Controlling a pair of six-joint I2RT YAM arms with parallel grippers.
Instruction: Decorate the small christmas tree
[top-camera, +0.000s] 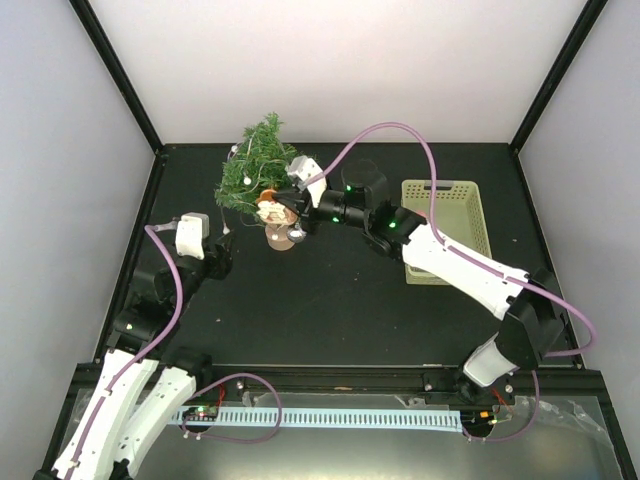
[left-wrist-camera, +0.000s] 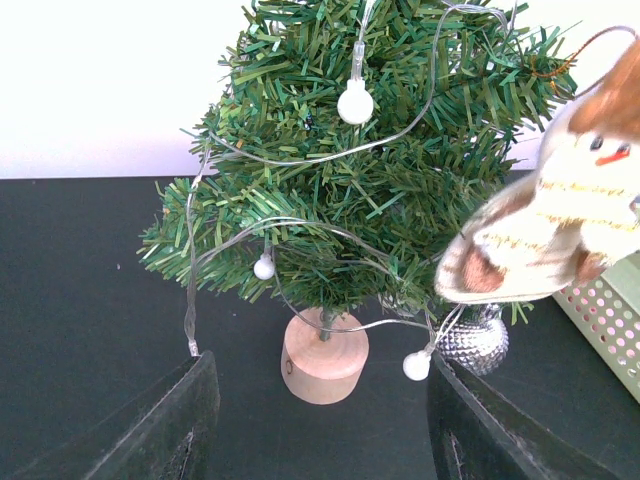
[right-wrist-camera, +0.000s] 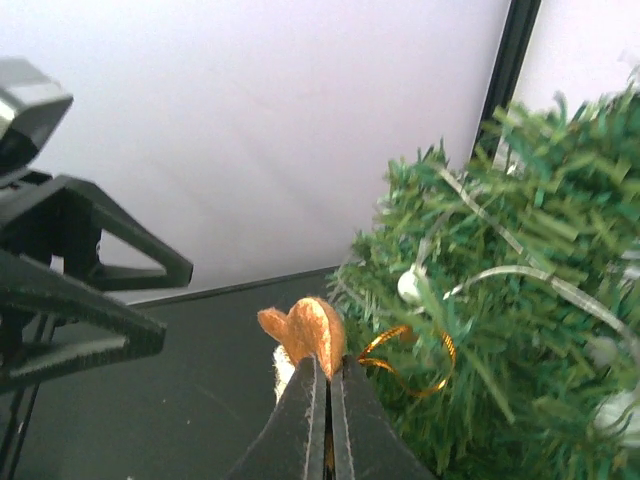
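Green small christmas tree (top-camera: 255, 165) just beside right pincer (right-wrist-camera: 326, 372) | it pinches snowman ornament (left-wrist-camera: 560, 225) | left pincer (top-camera: 226, 240) spread, near tree

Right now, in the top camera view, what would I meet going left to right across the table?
First the left gripper → small christmas tree → pale green basket. The right gripper, shut on an ornament, overlaps the tree, so it is left out.

White walls (top-camera: 330, 60) enclose a black tabletop (top-camera: 330, 320).
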